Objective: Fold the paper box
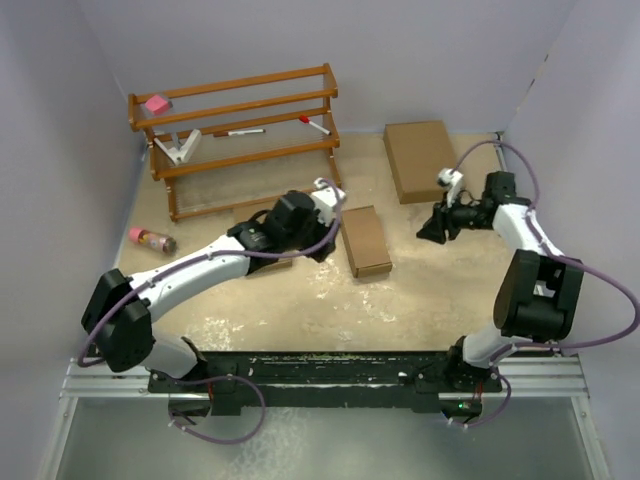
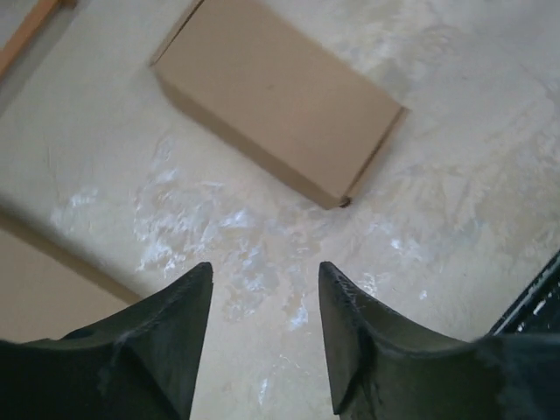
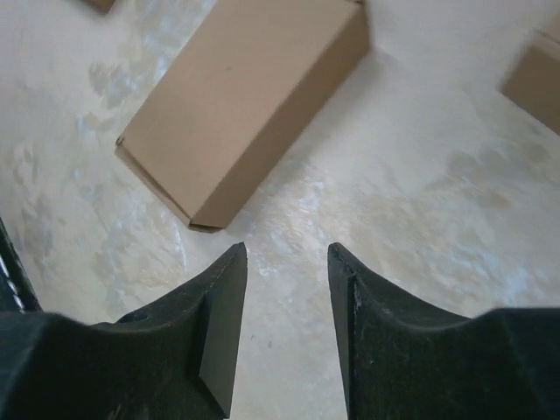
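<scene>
The paper box [image 1: 365,240] is folded into a small slim brown box and lies flat in the middle of the table. It shows in the left wrist view [image 2: 276,96] and in the right wrist view [image 3: 241,96]. My left gripper [image 1: 326,248] is just left of the box, open and empty, with its fingers [image 2: 264,271] over bare table. My right gripper [image 1: 430,228] is to the right of the box, a short way off, open and empty [image 3: 287,254].
The largest flat brown box [image 1: 420,158] lies at the back right and shows at an edge of the right wrist view [image 3: 535,79]. Another brown box [image 1: 250,213] lies partly under my left arm. A wooden rack [image 1: 240,130] stands at the back left. A small pink bottle [image 1: 150,239] lies at the left.
</scene>
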You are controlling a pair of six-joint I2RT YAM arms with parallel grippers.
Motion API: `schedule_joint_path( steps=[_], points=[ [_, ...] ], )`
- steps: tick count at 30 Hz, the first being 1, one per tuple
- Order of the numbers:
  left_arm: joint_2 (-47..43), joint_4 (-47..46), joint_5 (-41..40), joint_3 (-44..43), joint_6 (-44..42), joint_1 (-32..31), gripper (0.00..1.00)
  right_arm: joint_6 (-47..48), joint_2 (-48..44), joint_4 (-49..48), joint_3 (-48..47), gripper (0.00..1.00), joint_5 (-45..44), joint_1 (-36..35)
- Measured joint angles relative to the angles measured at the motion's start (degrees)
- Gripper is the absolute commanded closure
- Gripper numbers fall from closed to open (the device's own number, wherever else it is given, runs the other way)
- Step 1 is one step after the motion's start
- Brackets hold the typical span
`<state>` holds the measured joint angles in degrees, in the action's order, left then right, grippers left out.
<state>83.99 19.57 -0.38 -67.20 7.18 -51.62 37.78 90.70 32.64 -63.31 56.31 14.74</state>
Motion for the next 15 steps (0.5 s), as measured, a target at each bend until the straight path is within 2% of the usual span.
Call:
schedule_joint_path(
  steps=[2, 4, 7, 11, 15],
  points=[
    [-0.8, -4.1, 2.8, 5.1, 4.4, 5.5, 0.59, 5.7, -0.5, -0.3, 1.8, 0.66, -1.0, -4.0],
    [0.7, -7.7, 6.6, 8.6, 8.5, 10.3, 0.58, 13.7, -2.6, -0.2, 5.2, 0.71, -1.6, -8.0],
    [5.8, -13.2, 12.9, 9.0, 13.2, 16.5, 0.54, 26.0, -9.2, 1.0, 11.0, 0.84, -1.9, -14.6],
    [15.7, -19.5, 18.4, 3.1, 18.0, 22.8, 0.48, 36.2, -15.5, 0.2, 14.8, 0.9, -4.0, -24.5],
    [25.6, -25.1, 21.7, -5.6, 21.4, 24.9, 0.46, 39.1, -15.2, -5.0, 18.6, 0.94, -10.1, -35.4]
  ],
)
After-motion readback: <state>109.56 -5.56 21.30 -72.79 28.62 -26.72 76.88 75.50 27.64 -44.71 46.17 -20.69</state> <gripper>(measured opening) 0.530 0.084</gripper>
